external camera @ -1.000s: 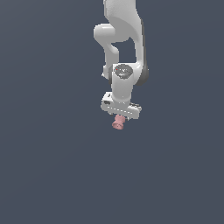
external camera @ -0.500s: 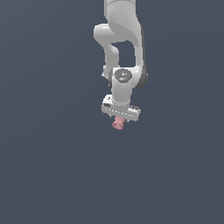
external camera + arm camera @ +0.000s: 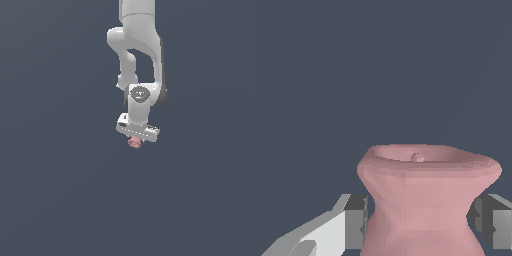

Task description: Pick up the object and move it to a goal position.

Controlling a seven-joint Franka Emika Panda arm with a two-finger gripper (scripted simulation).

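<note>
The pink spool-like object [image 3: 133, 143] stands on the floor just under the white arm's gripper [image 3: 135, 139] in the exterior view, near the middle of the picture. In the wrist view the object [image 3: 426, 200] fills the space between the two grey fingers [image 3: 356, 220], which stand on both sides of its narrow waist without gripping it. Its flared end with a small bump points away from the camera. The gripper [image 3: 421, 222] is open around the object. The object rests on the floor.
The white arm [image 3: 137, 60] comes down from the top of the exterior view. All around is a plain dark grey-blue background with no other objects, edges or marker in sight.
The arm has moved slightly down in the exterior view, and the pink object has stayed in place. The object is still not gripped.
</note>
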